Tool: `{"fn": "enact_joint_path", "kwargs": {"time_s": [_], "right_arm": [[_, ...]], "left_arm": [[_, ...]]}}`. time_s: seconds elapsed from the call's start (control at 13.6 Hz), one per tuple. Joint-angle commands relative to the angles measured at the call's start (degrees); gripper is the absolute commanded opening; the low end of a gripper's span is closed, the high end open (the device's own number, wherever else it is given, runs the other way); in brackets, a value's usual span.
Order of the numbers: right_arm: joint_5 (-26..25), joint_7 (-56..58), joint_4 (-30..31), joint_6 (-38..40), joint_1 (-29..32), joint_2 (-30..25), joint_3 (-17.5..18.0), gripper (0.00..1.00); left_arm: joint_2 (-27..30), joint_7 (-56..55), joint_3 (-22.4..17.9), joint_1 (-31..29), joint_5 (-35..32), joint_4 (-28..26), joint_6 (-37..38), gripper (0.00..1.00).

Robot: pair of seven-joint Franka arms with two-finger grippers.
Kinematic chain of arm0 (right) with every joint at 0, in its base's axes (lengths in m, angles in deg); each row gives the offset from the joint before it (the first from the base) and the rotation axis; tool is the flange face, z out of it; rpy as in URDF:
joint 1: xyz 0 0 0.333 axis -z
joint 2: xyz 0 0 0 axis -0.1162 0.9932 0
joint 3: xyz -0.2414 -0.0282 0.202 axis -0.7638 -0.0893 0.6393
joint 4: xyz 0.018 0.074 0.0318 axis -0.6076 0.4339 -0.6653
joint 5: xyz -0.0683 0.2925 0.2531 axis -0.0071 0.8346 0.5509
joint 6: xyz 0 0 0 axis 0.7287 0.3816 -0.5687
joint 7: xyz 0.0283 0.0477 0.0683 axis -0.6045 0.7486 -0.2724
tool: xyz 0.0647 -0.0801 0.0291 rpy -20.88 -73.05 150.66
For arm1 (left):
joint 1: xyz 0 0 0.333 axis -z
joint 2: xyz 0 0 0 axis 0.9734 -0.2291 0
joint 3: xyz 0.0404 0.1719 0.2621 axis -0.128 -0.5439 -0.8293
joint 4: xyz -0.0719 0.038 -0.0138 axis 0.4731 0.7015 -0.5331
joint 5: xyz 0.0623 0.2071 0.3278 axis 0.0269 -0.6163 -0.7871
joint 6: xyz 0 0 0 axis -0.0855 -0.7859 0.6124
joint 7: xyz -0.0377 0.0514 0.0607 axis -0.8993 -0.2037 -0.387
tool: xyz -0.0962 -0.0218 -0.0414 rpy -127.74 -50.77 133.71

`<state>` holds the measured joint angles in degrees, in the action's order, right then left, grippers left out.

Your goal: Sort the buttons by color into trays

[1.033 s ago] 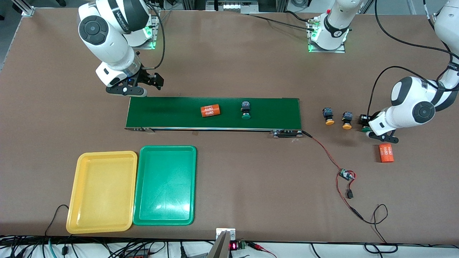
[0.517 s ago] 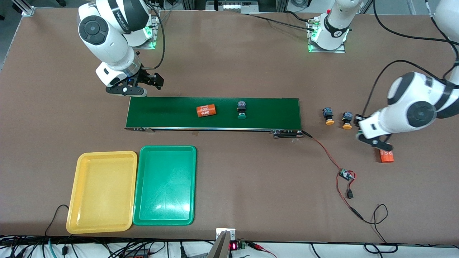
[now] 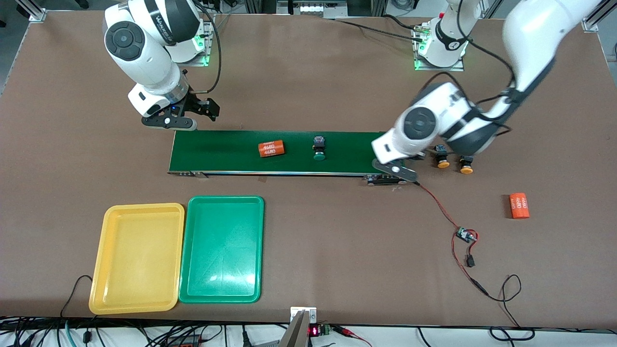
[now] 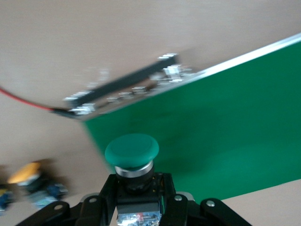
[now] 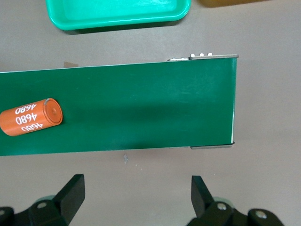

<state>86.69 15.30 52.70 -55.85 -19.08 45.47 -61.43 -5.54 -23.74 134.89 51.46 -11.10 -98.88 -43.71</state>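
While the belt carries parts toward the right arm's end of the bench, each line below takes one thing in turn.

Left hand (image 4: 136, 207): over the conveyor's end nearest the left arm, fingers closed on the black body of a green-capped push-button (image 4: 131, 153), cap pointing away from the wrist.

Right hand (image 5: 136, 197): waits just off the opposite end of the long dark-green conveyor belt (image 3: 289, 152), fingers spread wide and holding nothing.

Second green-capped push-button (image 3: 318, 148): lies on its side mid-belt, beside an orange cylinder printed "4680" (image 3: 271, 148).

Two yellow-orange-capped push-buttons (image 3: 453, 159): on the bare bench just off the belt's end, partly under the left arm.

Yellow rectangular plastic tray (image 3: 137, 258) and green rectangular plastic tray (image 3: 222, 248): side by side near the bench's front edge, toward the right arm's corner, both without buttons.

Handling: the buttons look small, light and rigid; the domed cap seems smooth and likely to slip, so the squarer black-and-blue body is the better place to pinch, as the left hand does.

Risk: a button on its side may roll on its round cap if nudged.

Other: another orange cylinder (image 3: 519, 206) lies near the left arm's end.
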Motion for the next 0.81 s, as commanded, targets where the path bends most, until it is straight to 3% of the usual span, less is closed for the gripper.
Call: {"fn": "enact_joint_path", "kwargs": {"time_s": [0.0, 0.15, 0.22, 0.3, 0.37, 0.59, 0.74], "right_arm": [[0.23, 0.05, -0.93, 1.22, 0.17, 0.14, -0.14, 1.00], [0.23, 0.05, -0.93, 1.22, 0.17, 0.14, -0.14, 1.00], [0.23, 0.05, -0.93, 1.22, 0.17, 0.14, -0.14, 1.00], [0.23, 0.05, -0.93, 1.22, 0.08, 0.14, -0.14, 1.00], [0.23, 0.05, -0.93, 1.22, 0.17, 0.14, -0.14, 1.00], [0.23, 0.05, -0.93, 1.22, 0.17, 0.14, -0.14, 1.00], [0.32, -0.47, -0.93, 1.22, 0.17, 0.14, -0.31, 1.00]], "left_arm": [[-3.11, -4.56, -0.54, 1.56, 0.87, 0.17, -4.22, 0.21], [-4.96, -7.90, -0.98, 2.35, 0.87, 0.26, -6.60, 0.28], [-5.58, -9.13, -1.07, 2.27, 0.87, 0.43, -7.04, 0.40], [-5.58, -9.58, -1.16, 2.18, 0.87, 0.61, -6.96, 0.77], [-5.06, -9.76, -0.90, 1.83, 0.87, 0.96, -6.53, 1.00], [-4.00, -9.67, 2.42, -0.88, 3.75, 2.28, -5.82, 1.00], [-4.09, -8.98, 6.47, -5.36, 4.21, 4.90, -0.06, 1.00]]}}
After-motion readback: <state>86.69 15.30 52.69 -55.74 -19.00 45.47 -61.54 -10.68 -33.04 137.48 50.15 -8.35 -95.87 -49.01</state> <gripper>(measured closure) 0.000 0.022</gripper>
